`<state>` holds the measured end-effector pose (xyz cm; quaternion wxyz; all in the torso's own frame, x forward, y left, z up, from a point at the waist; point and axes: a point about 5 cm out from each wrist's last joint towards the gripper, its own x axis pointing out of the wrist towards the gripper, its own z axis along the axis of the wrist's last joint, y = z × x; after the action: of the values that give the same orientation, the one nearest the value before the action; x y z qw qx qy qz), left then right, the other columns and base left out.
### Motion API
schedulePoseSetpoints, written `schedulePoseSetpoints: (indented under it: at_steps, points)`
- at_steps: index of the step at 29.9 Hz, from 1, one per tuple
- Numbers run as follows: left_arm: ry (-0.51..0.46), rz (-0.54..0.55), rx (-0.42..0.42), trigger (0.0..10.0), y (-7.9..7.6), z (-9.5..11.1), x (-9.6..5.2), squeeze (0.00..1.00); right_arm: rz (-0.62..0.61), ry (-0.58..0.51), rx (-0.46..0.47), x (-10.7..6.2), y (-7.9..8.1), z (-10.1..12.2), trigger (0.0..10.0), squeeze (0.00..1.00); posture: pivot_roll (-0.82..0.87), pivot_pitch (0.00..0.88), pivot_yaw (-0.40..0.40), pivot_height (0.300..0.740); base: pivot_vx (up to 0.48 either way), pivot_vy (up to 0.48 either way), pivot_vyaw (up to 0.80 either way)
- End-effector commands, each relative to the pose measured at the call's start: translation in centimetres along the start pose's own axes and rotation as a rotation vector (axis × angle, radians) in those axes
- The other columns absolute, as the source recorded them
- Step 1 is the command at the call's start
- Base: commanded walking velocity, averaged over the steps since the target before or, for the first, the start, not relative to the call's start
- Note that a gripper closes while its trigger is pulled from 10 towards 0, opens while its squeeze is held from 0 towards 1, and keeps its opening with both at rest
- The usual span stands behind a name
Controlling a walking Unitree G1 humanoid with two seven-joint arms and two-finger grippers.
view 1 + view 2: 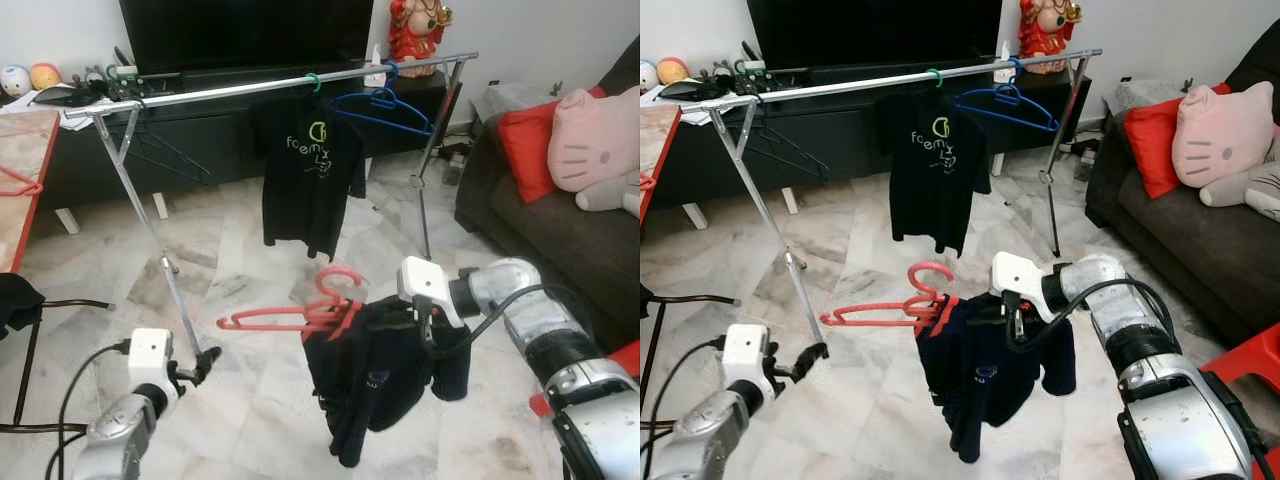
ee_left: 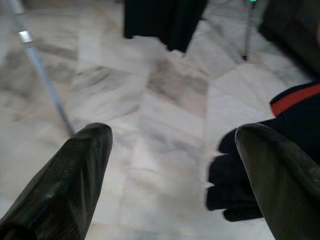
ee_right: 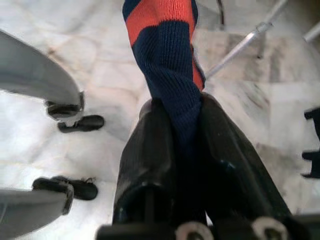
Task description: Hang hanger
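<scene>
A red hanger (image 1: 300, 315) carries a navy garment (image 1: 370, 385) with an orange stripe, held in mid-air in front of the silver clothes rail (image 1: 270, 85). My right gripper (image 1: 425, 325) is shut on the garment's shoulder at the hanger's right end. The right wrist view shows the navy and orange knit (image 3: 165, 55) pinched between both fingers (image 3: 150, 145). My left gripper (image 1: 197, 370) is low at the left near the rack's foot; in the left wrist view it (image 2: 172, 135) stands open with only floor between the fingers. The hanger hook points up, below the rail.
On the rail hang a black T-shirt (image 1: 310, 170) on a green hook, a blue hanger (image 1: 385, 110) and a black hanger (image 1: 165, 155). A sofa (image 1: 540, 220) with a red cushion and pink plush stands right; a red-edged table (image 1: 20, 190) and a black chair frame (image 1: 40, 340) stand left.
</scene>
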<state>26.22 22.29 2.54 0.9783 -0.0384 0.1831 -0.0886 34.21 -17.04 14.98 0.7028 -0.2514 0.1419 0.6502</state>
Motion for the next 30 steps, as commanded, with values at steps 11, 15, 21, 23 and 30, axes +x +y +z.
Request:
schedulePoseSetpoints:
  at_steps: [11, 15, 21, 23, 30]
  points:
    - [-0.054, -0.322, -0.046, 10.0, -3.1, 0.3, 0.5, 0.0, 0.04, -0.183, -0.1, -4.2, -1.9, 5.8, 0.0, 0.0, -0.02, 0.0, -0.089, 0.74, 0.0, 0.0, 0.0]
    - [-0.085, -0.38, -0.041, 10.0, -3.7, 0.5, 0.4, 0.0, 0.037, -0.209, -0.097, -4.5, -1.9, 6.2, 0.0, 0.0, -0.03, 0.0, -0.091, 0.74, 0.0, 0.0, 0.0]
    - [-0.137, -0.426, 0.025, 10.0, -4.4, 1.2, 1.0, 0.0, 0.082, -0.263, -0.107, -4.4, -1.3, 7.4, 0.0, 0.0, -0.04, 0.0, -0.094, 0.74, 0.0, 0.0, 0.0]
    - [-0.141, -0.443, 0.023, 10.0, -4.5, 1.4, 1.2, 0.0, 0.089, -0.264, -0.109, -4.4, -1.3, 7.5, 0.0, 0.0, -0.04, 0.0, -0.094, 0.74, 0.0, 0.0, 0.0]
    - [-0.172, -0.467, 0.034, 10.0, -4.6, 2.3, 1.7, 0.0, 0.119, -0.27, -0.106, -4.0, -0.9, 7.6, 0.0, 0.0, -0.04, 0.0, -0.097, 0.74, 0.0, 0.0, 0.0]
